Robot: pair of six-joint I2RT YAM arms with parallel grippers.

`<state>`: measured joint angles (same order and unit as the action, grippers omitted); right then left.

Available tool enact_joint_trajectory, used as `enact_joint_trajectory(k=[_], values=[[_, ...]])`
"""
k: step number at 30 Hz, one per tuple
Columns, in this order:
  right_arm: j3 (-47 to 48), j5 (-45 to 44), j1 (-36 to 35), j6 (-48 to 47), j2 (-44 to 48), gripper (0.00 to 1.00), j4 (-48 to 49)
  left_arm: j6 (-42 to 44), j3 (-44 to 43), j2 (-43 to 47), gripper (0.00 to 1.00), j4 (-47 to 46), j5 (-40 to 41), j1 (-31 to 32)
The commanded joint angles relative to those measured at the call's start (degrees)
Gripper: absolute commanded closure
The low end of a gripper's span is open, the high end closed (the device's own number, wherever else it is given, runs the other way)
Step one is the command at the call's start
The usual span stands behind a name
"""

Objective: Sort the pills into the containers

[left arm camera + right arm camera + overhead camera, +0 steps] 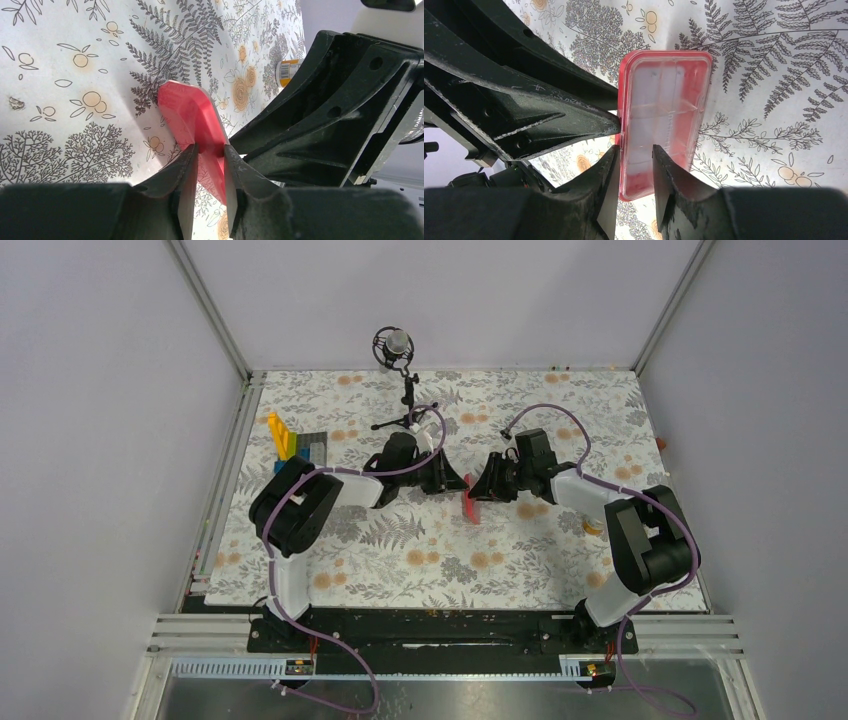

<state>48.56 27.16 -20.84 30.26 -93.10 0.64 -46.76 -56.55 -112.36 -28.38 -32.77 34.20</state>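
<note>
Top external view: the left gripper (450, 480), nearly closed, pinches the pink box (469, 506), which stands tilted on edge at mid-cloth (420, 560). The right gripper (484, 485), slightly wider, pinches the same box just beside it. To open the box well, the 2 grips should probably part slowly, without twisting.

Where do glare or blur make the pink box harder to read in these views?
Right wrist: a whitish sheen washes out the pink box's clear face, near fingers soft. Left wrist: fingers blurred, cloth print sharp. Top external: evenly lit, the box only a small pink sliver.
</note>
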Motion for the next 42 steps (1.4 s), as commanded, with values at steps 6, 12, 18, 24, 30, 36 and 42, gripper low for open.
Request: enact_joint_trajectory(k=[6,12,18,24,30,36,42], values=[[-5.5,2.4,1.9,-0.7,-2.9,1.0,2.5,5.7,0.0,-2.4,0.96,5.4,0.3,2.7],[-7.7,7.1,3.8,0.0,-2.9,1.0,6.0,8.9,0.0,-2.7,1.0,9.4,1.3,2.7],[-8.3,6.4,4.2,-0.4,-2.3,1.0,5.2,8.9,-0.1,-3.0,1.0,10.0,1.5,2.7],[-7.1,2.8,4.3,0.0,-1.2,1.0,2.5,7.8,-2.1,-2.4,0.88,10.0,-0.4,2.7],[-5.5,-1.3,4.2,0.5,-0.2,1.0,1.1,5.7,-4.6,-4.3,0.77,9.0,-2.7,2.8],[-4.4,-1.4,4.2,-0.1,-1.0,1.0,0.8,6.5,-5.4,-5.3,0.75,9.8,-4.4,3.2],[-3.3,-2.3,4.3,-0.7,-0.9,0.95,-0.3,8.7,-7.0,-6.2,0.76,13.2,-4.6,4.1]])
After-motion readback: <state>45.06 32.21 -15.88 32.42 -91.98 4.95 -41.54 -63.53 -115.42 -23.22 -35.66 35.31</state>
